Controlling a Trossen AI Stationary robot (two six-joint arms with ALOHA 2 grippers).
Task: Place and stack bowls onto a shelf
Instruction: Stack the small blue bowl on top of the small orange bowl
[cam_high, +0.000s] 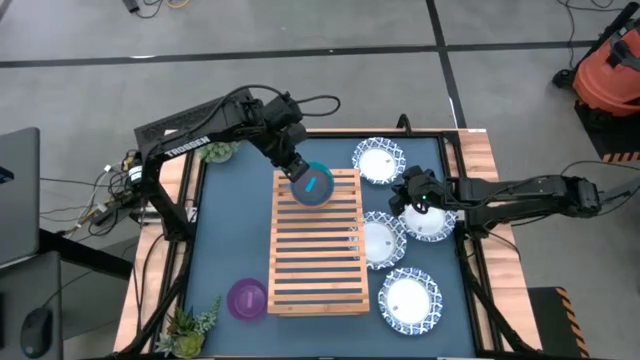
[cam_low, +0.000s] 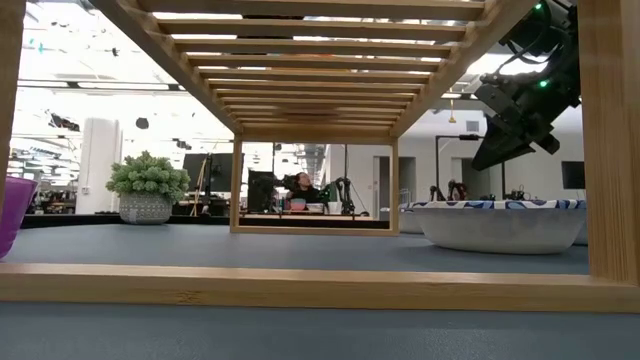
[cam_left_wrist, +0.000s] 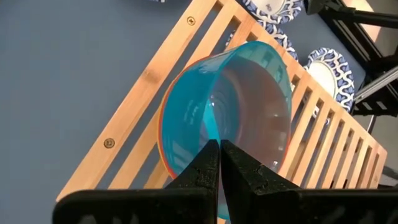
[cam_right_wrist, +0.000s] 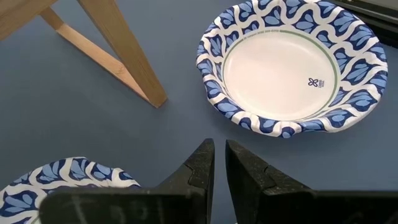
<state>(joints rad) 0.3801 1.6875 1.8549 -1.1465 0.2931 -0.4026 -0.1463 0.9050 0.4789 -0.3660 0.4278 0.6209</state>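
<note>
A teal bowl (cam_high: 313, 186) sits on the far left corner of the light-wood shelf (cam_high: 316, 250). An orange-red rim (cam_left_wrist: 162, 134) shows just outside its wall, like a second bowl nested under it. My left gripper (cam_high: 298, 173) is shut. It slants down from the far left, and its tips (cam_left_wrist: 217, 146) reach over the bowl's left rim into its hollow. My right gripper (cam_right_wrist: 219, 149) hangs at the right, above the table between two white dishes with blue rims (cam_right_wrist: 292, 68) (cam_right_wrist: 62, 177). Its fingers stand a narrow slit apart with nothing between them. A purple bowl (cam_high: 247, 298) stands on the table by the shelf's near left corner. My left gripper has its shut fingertips over the inside of the teal bowl (cam_left_wrist: 249, 106). I cannot tell whether they touch it, as the fingers hide the bowl's left rim.
Several white dishes (cam_high: 379, 160) (cam_high: 409, 300) lie on the blue table right of the shelf. Small green plants stand at the near left (cam_high: 190, 322) and far left (cam_high: 216, 152) corners. Most of the shelf's slats are bare. A person sits far behind the table (cam_low: 300, 185).
</note>
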